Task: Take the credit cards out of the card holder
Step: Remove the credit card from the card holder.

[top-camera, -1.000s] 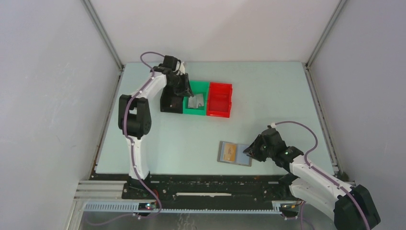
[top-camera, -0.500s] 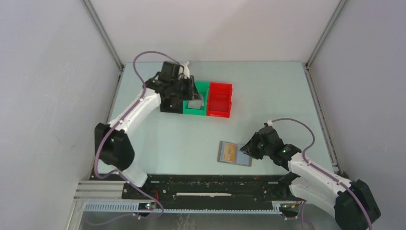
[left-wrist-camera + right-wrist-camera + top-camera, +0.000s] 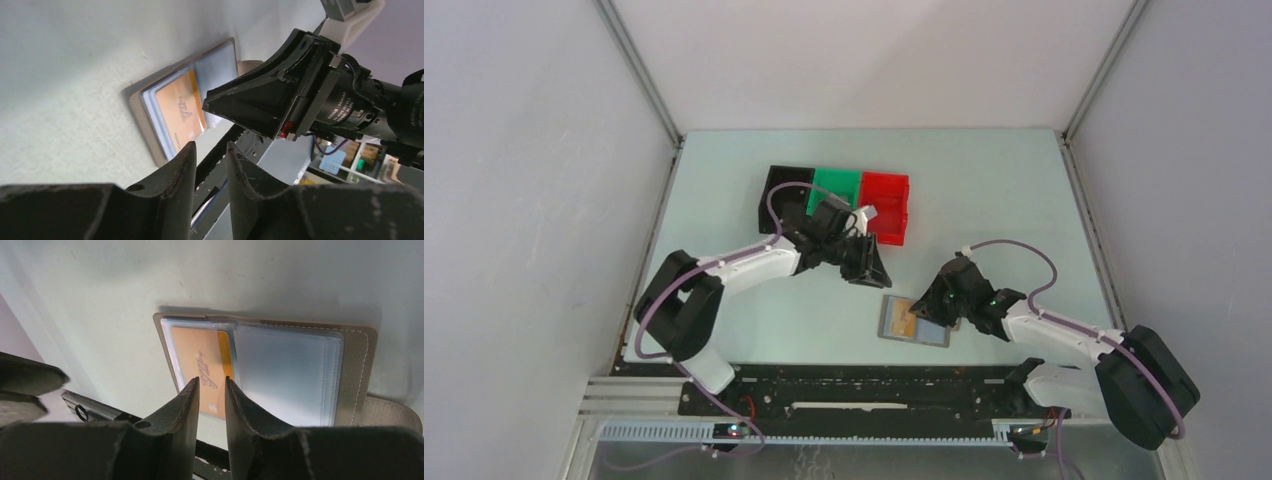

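The card holder point(image 3: 916, 324) lies open and flat on the table near the front edge; it also shows in the left wrist view point(image 3: 145, 117) and the right wrist view point(image 3: 356, 375). A tan-orange card point(image 3: 905, 318) sits in its left clear pocket point(image 3: 180, 110) point(image 3: 197, 352). The right pocket looks empty. My right gripper point(image 3: 933, 308) hovers just above the holder, its tips point(image 3: 211, 381) over the orange card, jaws slightly apart and empty. My left gripper point(image 3: 870, 271) is a short way behind and left of the holder, jaws point(image 3: 211, 146) slightly apart and empty. A grey card is in the green bin, mostly hidden by my left arm.
A black bin point(image 3: 779, 186), a green bin point(image 3: 836, 184) and a red bin point(image 3: 886, 206) stand in a row at the back; my left arm reaches over them. The holder's closing tab point(image 3: 391, 412) sticks out on its right side. The black front rail point(image 3: 854, 375) is close by.
My left arm has swung from the green bin forward and right to just behind the holder. My right gripper has moved a little left over the holder, to the orange card.
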